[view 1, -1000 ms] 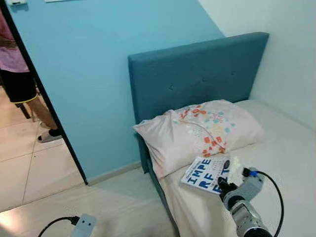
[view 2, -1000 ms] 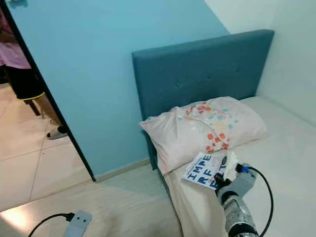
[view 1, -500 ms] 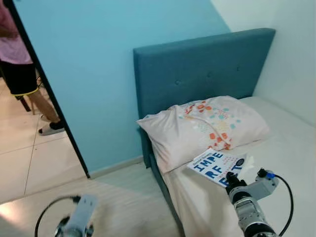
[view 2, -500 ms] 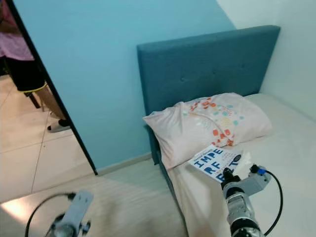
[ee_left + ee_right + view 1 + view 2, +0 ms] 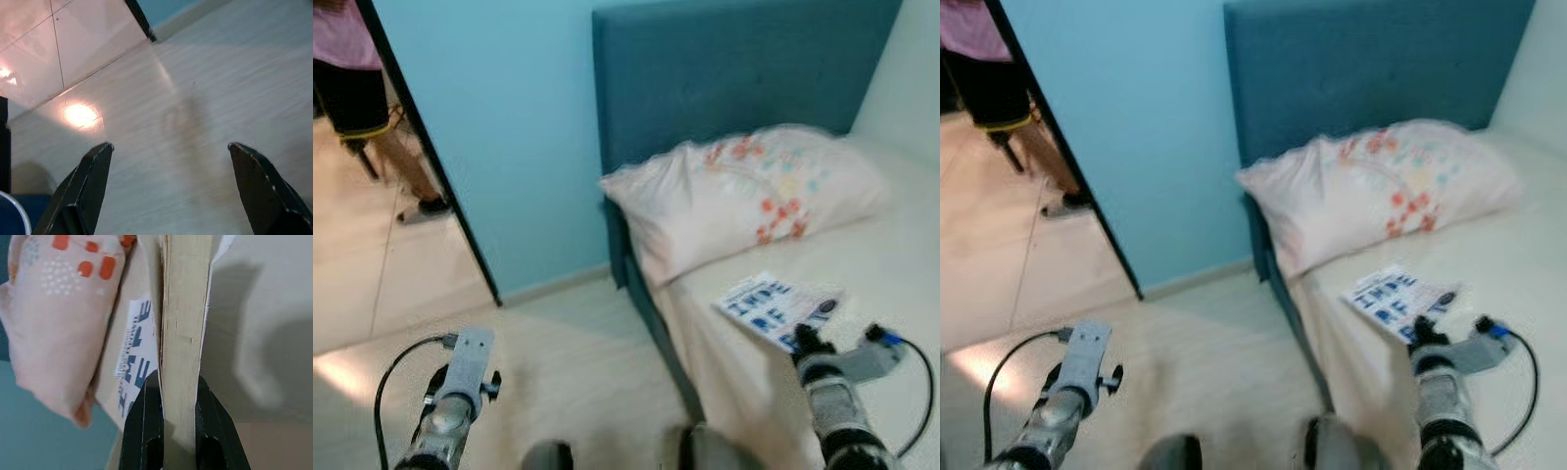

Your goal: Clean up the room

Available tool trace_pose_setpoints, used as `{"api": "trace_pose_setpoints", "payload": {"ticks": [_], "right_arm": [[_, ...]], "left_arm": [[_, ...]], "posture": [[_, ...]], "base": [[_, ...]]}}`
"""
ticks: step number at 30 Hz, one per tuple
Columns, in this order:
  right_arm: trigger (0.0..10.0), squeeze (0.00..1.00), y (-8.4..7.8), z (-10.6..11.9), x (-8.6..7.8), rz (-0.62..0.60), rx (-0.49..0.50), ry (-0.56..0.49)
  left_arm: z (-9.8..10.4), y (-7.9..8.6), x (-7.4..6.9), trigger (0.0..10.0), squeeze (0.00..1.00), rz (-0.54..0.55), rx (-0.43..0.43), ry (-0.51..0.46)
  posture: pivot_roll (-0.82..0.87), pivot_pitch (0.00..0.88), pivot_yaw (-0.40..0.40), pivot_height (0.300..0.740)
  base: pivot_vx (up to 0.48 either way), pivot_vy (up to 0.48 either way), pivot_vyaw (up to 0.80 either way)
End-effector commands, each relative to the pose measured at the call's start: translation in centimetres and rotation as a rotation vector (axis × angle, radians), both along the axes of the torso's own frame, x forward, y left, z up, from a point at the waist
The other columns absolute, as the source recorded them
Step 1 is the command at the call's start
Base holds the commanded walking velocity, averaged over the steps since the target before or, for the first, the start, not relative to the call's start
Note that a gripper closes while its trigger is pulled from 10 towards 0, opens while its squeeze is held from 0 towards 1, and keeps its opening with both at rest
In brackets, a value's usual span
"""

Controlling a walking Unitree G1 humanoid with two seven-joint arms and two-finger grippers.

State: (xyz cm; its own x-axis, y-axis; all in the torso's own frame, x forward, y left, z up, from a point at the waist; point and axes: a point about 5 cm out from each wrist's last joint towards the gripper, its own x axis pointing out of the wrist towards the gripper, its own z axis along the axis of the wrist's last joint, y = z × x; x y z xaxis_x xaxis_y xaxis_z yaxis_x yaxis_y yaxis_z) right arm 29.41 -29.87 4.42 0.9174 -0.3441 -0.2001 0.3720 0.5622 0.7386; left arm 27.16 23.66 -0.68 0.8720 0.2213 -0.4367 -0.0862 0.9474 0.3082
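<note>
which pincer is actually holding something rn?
The right pincer: its fingers are clamped on the book above the bed beside the pillow. The left pincer is open over bare floor.

Book (image 5: pixel 776 305) held above bed (image 5: pixel 891 284) before pillow (image 5: pixel 744 191), headboard (image 5: pixel 724 69) behind, doorway left (image 5: pixel 372 196)

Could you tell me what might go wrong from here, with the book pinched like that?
The right gripper is shut on the book at one edge only, so the book may sag, fan open or slip as it is moved over the bed.

The pillow lies right beside the book; a swing that way could drag it.

A person stands in the doorway, which matters if the robot carries the book out.
</note>
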Motion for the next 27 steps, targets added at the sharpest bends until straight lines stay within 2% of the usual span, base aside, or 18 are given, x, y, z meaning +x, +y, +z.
{"api": "trace_pose_setpoints", "payload": {"ticks": [1, 3, 8, 10, 12, 13, 16, 20, 22, 27], "right_arm": [[10.0, 0.0, -0.4, 0.8, 0.4, -0.022, 0.006, -0.039], [10.0, 0.0, -0.4, 0.8, 0.4, -0.022, 0.006, -0.039], [10.0, 0.0, -0.5, 1.1, 0.7, -0.029, 0.028, -0.055], [10.0, 0.0, 0.1, 1.3, 1.2, 0.006, 0.034, -0.058], [10.0, 0.0, 1.9, 2.0, 2.6, 0.107, 0.017, -0.06], [10.0, 0.0, 1.9, 2.0, 2.6, 0.107, 0.017, -0.06], [10.0, 0.0, 3.8, 2.7, 4.0, 0.182, 0.017, -0.08], [10.0, 0.0, 4.1, 2.9, 4.2, 0.192, 0.021, -0.089], [10.0, 0.0, 5.0, 3.3, 4.8, 0.214, 0.025, -0.098], [10.0, 0.0, 5.5, 3.2, 4.9, 0.214, 0.014, -0.08]], "left_arm": [[0.0, 1.1, -0.5, 10.0, 0.0, 0.009, 0.011, -0.004], [0.0, 1.1, -0.5, 10.0, 0.0, 0.009, 0.011, -0.004], [0.0, 2.0, -1.3, 10.0, 0.0, 0.004, 0.023, -0.026], [0.1, 2.3, -1.5, 10.0, 0.0, -0.001, 0.03, -0.034], [0.1, 2.6, -1.8, 10.0, 0.0, -0.012, 0.042, -0.042], [0.1, 2.6, -1.8, 10.0, 0.0, -0.012, 0.042, -0.042], [-0.4, 2.3, -2.5, 10.0, 0.0, -0.05, 0.062, -0.022], [-0.6, 2.2, -2.7, 10.0, 0.0, -0.066, 0.071, -0.015], [-1.1, 2.0, -3.3, 10.0, 0.0, -0.086, 0.08, 0.002], [-1.5, 1.7, -3.7, 10.0, 0.0, -0.095, 0.077, 0.018]], "posture": [[0.07, 0.215, 0.039, 0.565], [0.07, 0.215, 0.039, 0.565], [0.12, 0.289, 0.042, 0.555], [0.12, 0.301, 0.041, 0.555], [0.13, 0.32, 0.043, 0.555], [0.13, 0.32, 0.043, 0.555], [0.13, 0.323, 0.044, 0.555], [0.13, 0.322, 0.046, 0.555], [0.13, 0.316, 0.044, 0.555], [0.13, 0.311, 0.04, 0.555]], "base": [[0.0, 0.0, 0.0], [0.0, 0.0, 0.0], [0.0, 0.0, 0.0], [0.0, 0.0, 0.0], [0.0, 0.0, 0.0], [0.0, 0.0, 0.0], [0.0, 0.0, 0.0], [0.0, 0.0, 0.0], [0.0, 0.0, 0.0], [0.0, 0.0, 0.0]]}}
